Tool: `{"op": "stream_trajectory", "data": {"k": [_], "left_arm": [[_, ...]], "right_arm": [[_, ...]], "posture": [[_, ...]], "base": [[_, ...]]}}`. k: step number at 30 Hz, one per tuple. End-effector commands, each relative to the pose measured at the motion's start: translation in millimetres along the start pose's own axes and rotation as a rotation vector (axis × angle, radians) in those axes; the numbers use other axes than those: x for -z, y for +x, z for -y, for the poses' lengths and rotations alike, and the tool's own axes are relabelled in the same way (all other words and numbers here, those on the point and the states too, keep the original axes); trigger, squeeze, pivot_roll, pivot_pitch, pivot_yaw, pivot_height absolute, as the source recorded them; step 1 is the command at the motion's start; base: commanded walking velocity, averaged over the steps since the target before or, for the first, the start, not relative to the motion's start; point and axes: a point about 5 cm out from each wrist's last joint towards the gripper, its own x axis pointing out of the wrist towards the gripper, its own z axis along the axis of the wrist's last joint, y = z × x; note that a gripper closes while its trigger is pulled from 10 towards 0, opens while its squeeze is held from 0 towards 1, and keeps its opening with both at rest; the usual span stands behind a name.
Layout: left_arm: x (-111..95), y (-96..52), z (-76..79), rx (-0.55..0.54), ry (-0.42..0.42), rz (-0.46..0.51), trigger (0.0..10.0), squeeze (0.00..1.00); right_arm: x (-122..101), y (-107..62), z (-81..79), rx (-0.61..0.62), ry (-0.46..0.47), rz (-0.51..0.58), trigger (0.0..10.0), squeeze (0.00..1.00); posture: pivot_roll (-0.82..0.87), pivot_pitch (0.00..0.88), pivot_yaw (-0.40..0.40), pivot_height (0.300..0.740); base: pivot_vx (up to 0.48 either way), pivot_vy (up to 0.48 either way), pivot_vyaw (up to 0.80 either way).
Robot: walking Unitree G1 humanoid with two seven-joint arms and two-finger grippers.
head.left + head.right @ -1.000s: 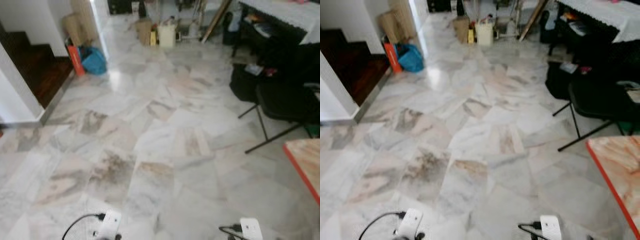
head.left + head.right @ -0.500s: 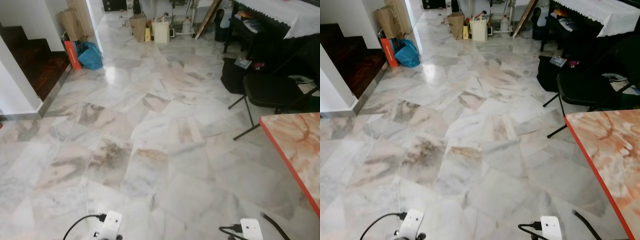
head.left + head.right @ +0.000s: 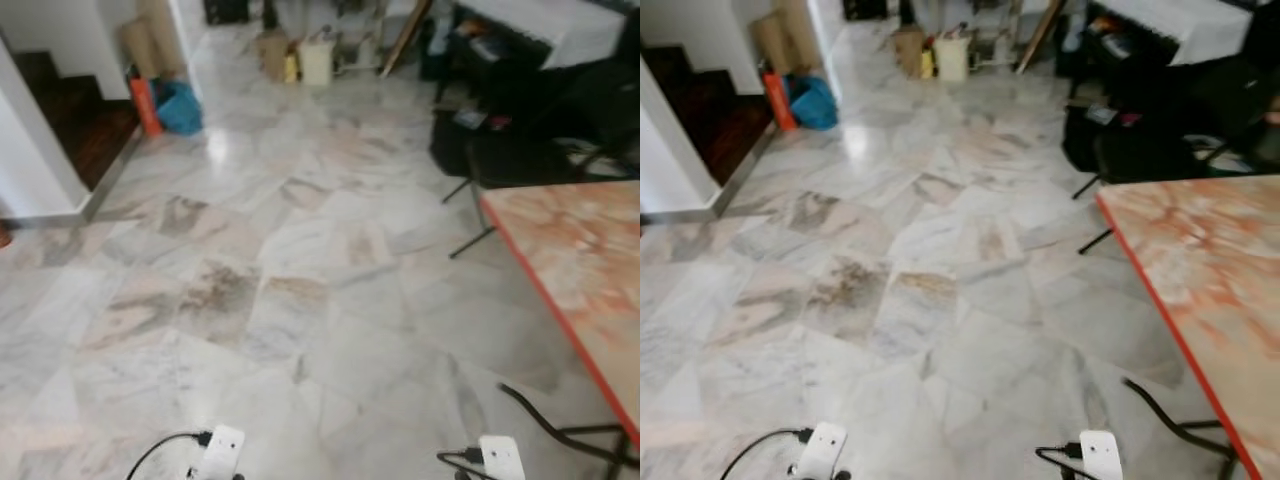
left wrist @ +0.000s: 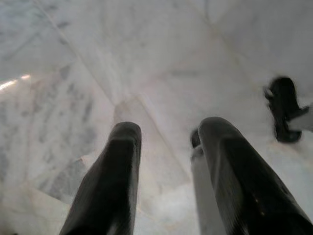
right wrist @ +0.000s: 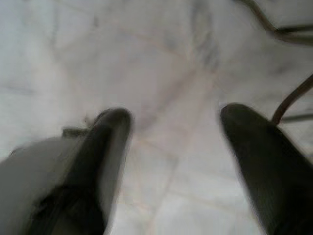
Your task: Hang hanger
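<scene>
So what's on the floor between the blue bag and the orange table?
Just bare marble floor lies between the blue bag and the orange table, as the right eye view shows.

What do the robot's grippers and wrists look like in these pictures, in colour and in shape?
The left gripper and the right gripper each have two long, thick black fingers with rounded tips. In the head views, each wrist carries a small white block: the left one and the right one, each with a thin black cable plugged into it.
</scene>
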Motion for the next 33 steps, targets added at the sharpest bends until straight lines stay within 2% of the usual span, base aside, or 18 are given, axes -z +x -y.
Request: {"op": "stream_trajectory", "data": {"k": [1, 33], "left_arm": [[8.9, -1.4, -3.0, -0.007, -0.002, -0.030, 10.0, 0.00], [10.7, -1.7, -2.4, 0.000, 0.009, -0.034, 10.0, 0.00]], "right_arm": [[-3.8, 0.9, -2.5, -0.006, 0.001, 0.012, 10.0, 0.00], [-4.7, 1.1, -3.9, -0.006, 0.009, 0.016, 10.0, 0.00]], "posture": [[-0.13, 0.000, 0.006, 0.740], [-0.14, 0.000, 0.008, 0.740]], "base": [[-0.349, 0.000, 0.00], [-0.356, 0.000, 0.00]]}}
